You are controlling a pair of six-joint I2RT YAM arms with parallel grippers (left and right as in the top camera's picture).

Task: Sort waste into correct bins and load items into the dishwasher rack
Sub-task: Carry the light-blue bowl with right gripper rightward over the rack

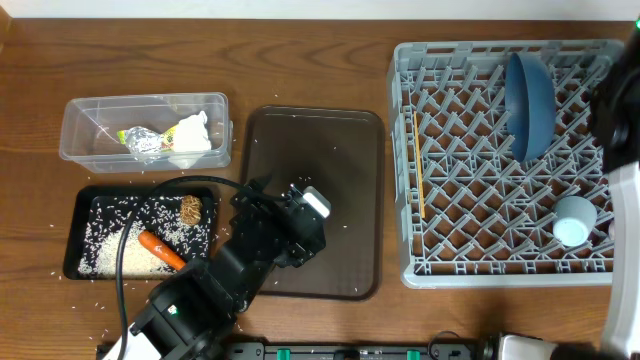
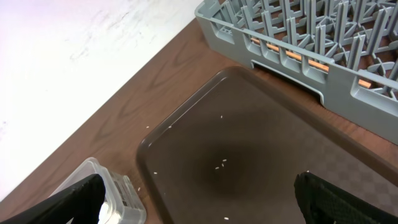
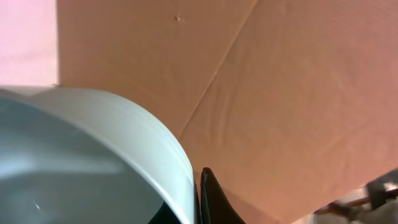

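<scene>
Bowl (image 3: pixel 93 143) against right fingers (image 3: pixel 214 205), right wrist only

A: What shows of the left gripper (image 2: pixel 199 196) at its wrist?
B: Two dark fingers (image 2: pixel 339 199), wide apart, cut off by the bottom edge. The clear box (image 2: pixel 115 196) shows one corner; the rack (image 2: pixel 367 102) and brown tray (image 2: pixel 249 143) run out of view.
A: And overhead?
B: The left arm (image 1: pixel 250 255) covers the brown tray's left corner and the black tray's (image 1: pixel 72 235) right corner. The right arm (image 1: pixel 622 120), blurred and cut by the right edge, hides the rack's right side.
A: The right wrist?
B: A pale blue-grey dish (image 3: pixel 93 162), close, cut off left and below; which dish cannot be told. One dark finger (image 3: pixel 214 199) lies against its rim; the other shows on the rim's inner side.
</scene>
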